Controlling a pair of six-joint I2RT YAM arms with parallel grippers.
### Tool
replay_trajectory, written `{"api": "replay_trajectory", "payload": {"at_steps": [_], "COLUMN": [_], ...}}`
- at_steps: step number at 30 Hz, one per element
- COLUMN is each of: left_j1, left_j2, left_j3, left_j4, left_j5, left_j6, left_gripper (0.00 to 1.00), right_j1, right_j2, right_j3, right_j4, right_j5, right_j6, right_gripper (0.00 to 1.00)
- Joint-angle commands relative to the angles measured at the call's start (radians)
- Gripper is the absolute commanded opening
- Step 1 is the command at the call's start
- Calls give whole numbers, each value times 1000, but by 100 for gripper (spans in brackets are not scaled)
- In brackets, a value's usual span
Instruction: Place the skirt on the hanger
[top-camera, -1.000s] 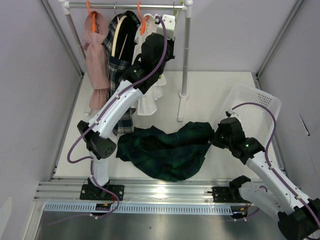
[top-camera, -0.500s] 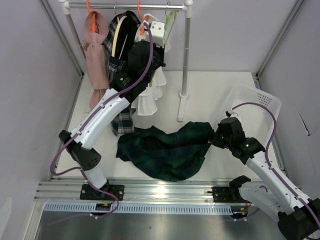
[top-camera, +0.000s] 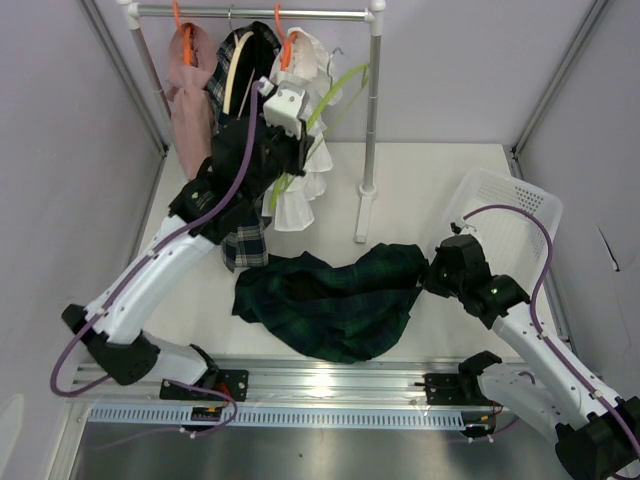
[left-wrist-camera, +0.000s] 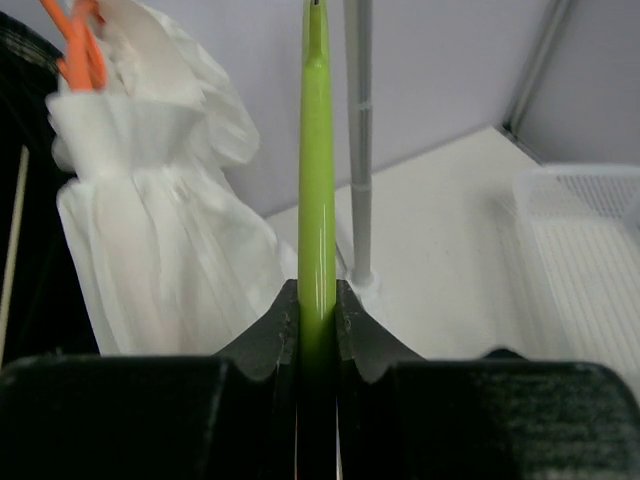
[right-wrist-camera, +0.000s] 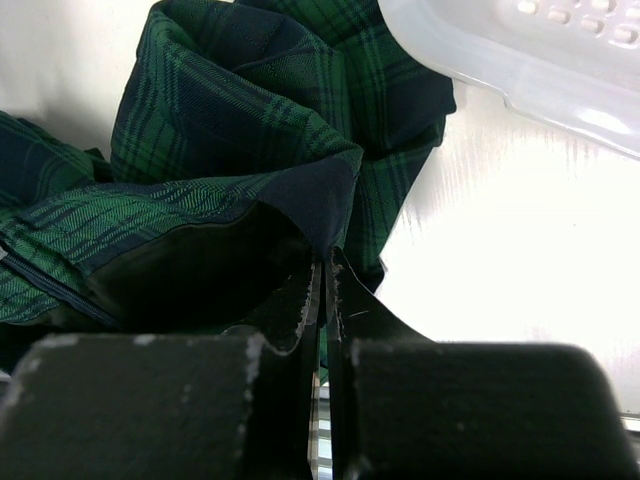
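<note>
Loosely crumpled near the front edge of the table (top-camera: 440, 175), the dark green tartan skirt (top-camera: 330, 300) is pinched by the right gripper (right-wrist-camera: 326, 268); the left gripper (left-wrist-camera: 317, 305) clamps the slim lime-green hanger (left-wrist-camera: 317, 150) near the back edge.

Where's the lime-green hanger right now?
Top view, upper middle: the hanger is clamped in the left tool, tilted, between the white ruffled garment and the rack's right post, below the rail.

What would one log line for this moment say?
left fingers: shut on green hanger, beside clothes rail | right fingers: shut on skirt edge | skirt: lying on table, not yet on hanger
</note>
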Motion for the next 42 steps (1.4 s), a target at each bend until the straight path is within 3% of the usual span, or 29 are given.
{"api": "replay_trajectory", "payload": {"at_steps": [1,9,15,25,42], "left_j1": [-11,-48,-55,-91,-126], "left_j2": [-159,-419,-603,-628,-554], "left_j3": [-74,-276,-436,-531,-511], "left_j4": [-52,-264,-315,-442,-402], "left_j5": [166,375,535,640,570], "left_j6": [-17,21,-5,12,38], "left_gripper": [0,0,0,0,0], "right_j1": [0,3,12,24,122], "right_j2": [-8,3,25,29,43], "right_j3": [37,85,120,163,301], "right_j4": [-3,-48,-62,-85,-170], "right_j5": [-7,4,16,33,56], "right_j6": [-26,-43,-46,-44,-54], "right_gripper": [0,0,0,0,0]}}
